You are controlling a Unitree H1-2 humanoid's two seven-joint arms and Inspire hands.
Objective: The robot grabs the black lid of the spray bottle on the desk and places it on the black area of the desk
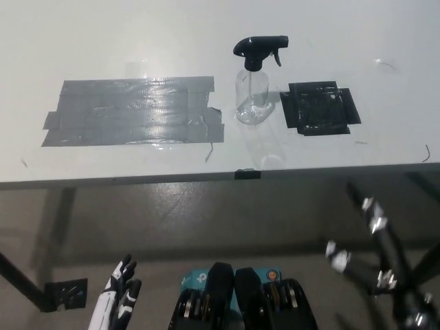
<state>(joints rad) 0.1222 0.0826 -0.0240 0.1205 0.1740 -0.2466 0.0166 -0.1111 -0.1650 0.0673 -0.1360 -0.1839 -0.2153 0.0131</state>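
Note:
A clear spray bottle (pixel 252 96) stands upright on the white desk (pixel 206 27), with its black trigger lid (pixel 260 49) on top, nozzle pointing right. Just right of it lies a small black taped square (pixel 319 108). My white left hand (pixel 120 294) hangs low at the picture's lower left, below the desk edge, fingers apart and holding nothing. My black right hand (pixel 371 237) is at the lower right, also below the desk edge, blurred, with fingers spread and nothing in it. Both hands are far from the bottle.
A large grey taped patch (pixel 130 111) covers the desk left of the bottle. The desk's front edge (pixel 206 180) runs across the middle of the picture, with floor below it. A small black tab (pixel 247 174) sits on that edge.

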